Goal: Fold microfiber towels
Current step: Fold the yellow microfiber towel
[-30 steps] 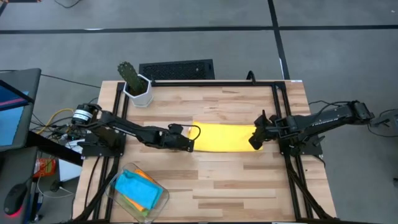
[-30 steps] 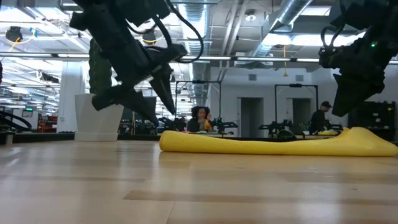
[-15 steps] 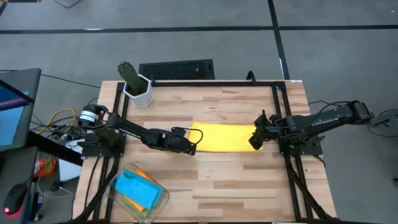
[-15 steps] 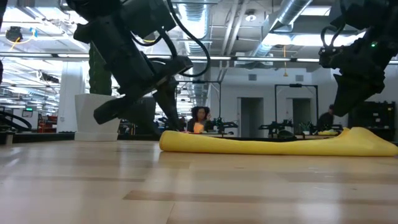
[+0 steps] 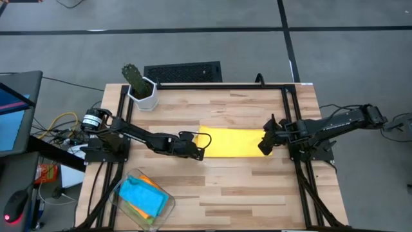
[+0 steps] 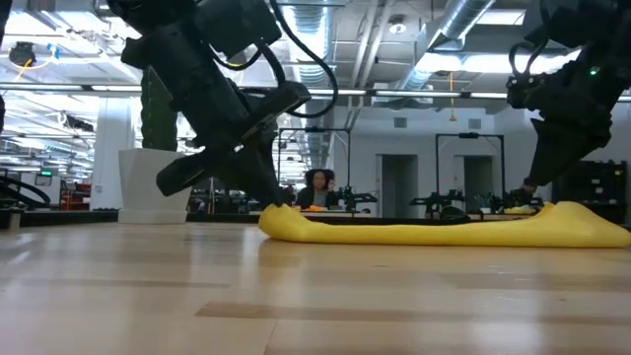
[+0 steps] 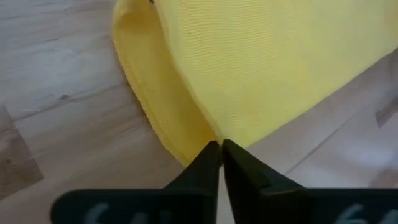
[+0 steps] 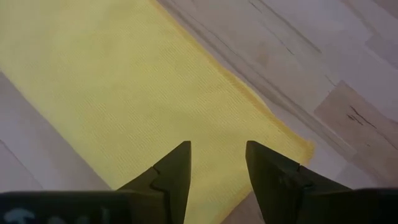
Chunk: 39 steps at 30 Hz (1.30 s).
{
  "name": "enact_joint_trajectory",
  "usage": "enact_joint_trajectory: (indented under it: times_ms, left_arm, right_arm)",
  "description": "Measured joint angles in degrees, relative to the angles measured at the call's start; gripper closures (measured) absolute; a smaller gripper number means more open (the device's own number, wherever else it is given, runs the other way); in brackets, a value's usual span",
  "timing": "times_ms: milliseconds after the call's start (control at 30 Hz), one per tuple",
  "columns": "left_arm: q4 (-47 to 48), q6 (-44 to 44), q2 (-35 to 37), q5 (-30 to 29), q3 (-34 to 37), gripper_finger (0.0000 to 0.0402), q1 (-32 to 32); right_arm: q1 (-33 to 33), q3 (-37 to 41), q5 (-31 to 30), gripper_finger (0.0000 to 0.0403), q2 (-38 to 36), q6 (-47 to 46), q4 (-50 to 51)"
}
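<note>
A yellow microfiber towel (image 5: pixel 233 142) lies flat on the wooden table as a long folded strip running left to right. My left gripper (image 5: pixel 200 152) is down at its left end, shut on the near corner (image 7: pixel 205 134), where two layers show. My right gripper (image 5: pixel 262 147) hangs open just above the towel's right end (image 8: pixel 186 93), one finger on either side of bare cloth without touching it. In the low view the towel (image 6: pixel 424 229) rests on the tabletop, with my left gripper (image 6: pixel 271 202) at its left tip. My left gripper pinches the towel's left end at its near corner (image 7: pixel 214 138) between its two fingertips. The fingers slant down from the table's left. One layer or several, I cannot tell. The towel lies on the table, slack.
A cactus in a white pot (image 5: pixel 141 90) stands at the far left corner. A clear bin (image 5: pixel 143 198) holding blue and orange cloths sits at the near left. Black frame rails (image 5: pixel 291 122) run along both sides. Bare wood lies in front of the towel.
My left gripper has moved down and toward the table's right onto the towel's left end, and has shut there. The towel's left tip has been nudged slightly rightward; the remainder of the towel has stayed put.
</note>
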State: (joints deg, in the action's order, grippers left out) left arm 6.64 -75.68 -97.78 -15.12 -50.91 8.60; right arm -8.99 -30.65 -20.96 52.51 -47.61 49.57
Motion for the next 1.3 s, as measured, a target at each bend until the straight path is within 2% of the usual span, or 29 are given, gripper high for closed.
enact_joint_trajectory:
  times_ms: [300, 600, 867, 1000, 1100, 1300]
  left_arm:
    - [0.72, 3.47, 0.02, 3.16, -5.07, 0.04, 1.25]
    - [14.5, 8.49, 0.48, 1.78, -13.81, 0.0401, 2.85]
    - [23.58, 15.87, 0.48, -5.35, -20.79, 0.0401, 5.89]
    - [24.35, 21.44, 0.48, -12.26, -21.76, 0.0401, 8.66]
    - [24.64, 23.62, 0.48, -16.44, -21.76, 0.0401, 10.46]
    - [25.56, 30.78, 0.48, -19.98, -21.75, 0.0401, 11.72]
  right_arm:
    - [-1.71, 0.0, 3.62, 0.0226, 0.01, -5.61, 4.05]
    - [-6.24, 0.0, 5.7, 0.0226, 0.0, -16.44, 7.4]
    - [-6.99, 0.0, 4.97, 0.0226, 0.56, -18.26, 8.41]
    - [-6.62, 0.0, 5.42, 0.0226, 1.2, -17.78, 8.17]
    - [-7.23, 0.0, 5.73, 0.0226, 1.17, -14.08, 3.73]
    - [-9.71, 0.0, 5.41, 0.0226, 1.9, -2.44, -8.63]
